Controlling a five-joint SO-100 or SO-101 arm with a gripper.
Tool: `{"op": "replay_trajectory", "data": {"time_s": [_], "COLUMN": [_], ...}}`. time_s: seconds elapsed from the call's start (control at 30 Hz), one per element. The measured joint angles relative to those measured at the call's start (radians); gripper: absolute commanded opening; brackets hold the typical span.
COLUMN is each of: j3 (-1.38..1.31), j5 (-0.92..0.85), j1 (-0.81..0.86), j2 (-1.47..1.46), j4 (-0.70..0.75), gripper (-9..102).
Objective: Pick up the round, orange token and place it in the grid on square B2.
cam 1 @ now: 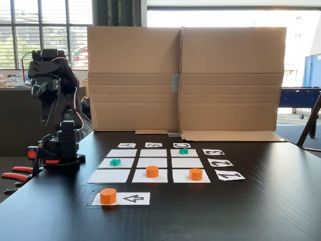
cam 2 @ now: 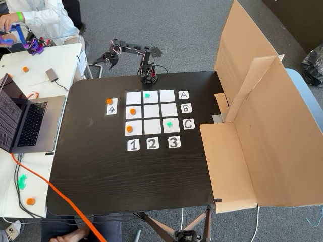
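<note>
i am folded up at the table's edge, my gripper (cam 1: 44,100) hanging down beyond it, well apart from everything i need. from a fixed view at table height i cannot tell whether my fingers are spread or pressed together; the dark parts blur into one another, and from above my arm (cam 2: 132,50) reaches away from the table and is too small to read.

the orange token (cam 1: 108,196) i take to be mine sits on the arrow card (cam 1: 134,199), outside the grid (cam 2: 151,112), just beside the printed arrow. two more orange pucks already lie on grid cells: one (cam 1: 152,171) in the near row's middle cell, one (cam 1: 196,174) in the cell to its right. two green crosses (cam 1: 115,162) (cam 1: 183,150) occupy other cells. square b2 (cam 1: 152,162), the centre cell, is bare.

the risks as i judge them: going for one of the pucks already placed, since all three look alike. coming down off-centre would tip or roll the short token away. the loose paper card may slide under a push. on the way to the centre, a low carry could clip the near-row puck.
</note>
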Motion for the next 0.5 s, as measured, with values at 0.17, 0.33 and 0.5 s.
{"op": "replay_trajectory", "data": {"time_s": [0.17,0.33,0.5], "j3": [-0.057,-0.114,-0.175], "j5": [-0.029,-0.051,-0.075], "j1": [-0.091,-0.160,-0.225], "j2": [-0.172,-0.351,-0.512], "j4": [0.000,0.000,0.000], "gripper": [56,57,57]}}
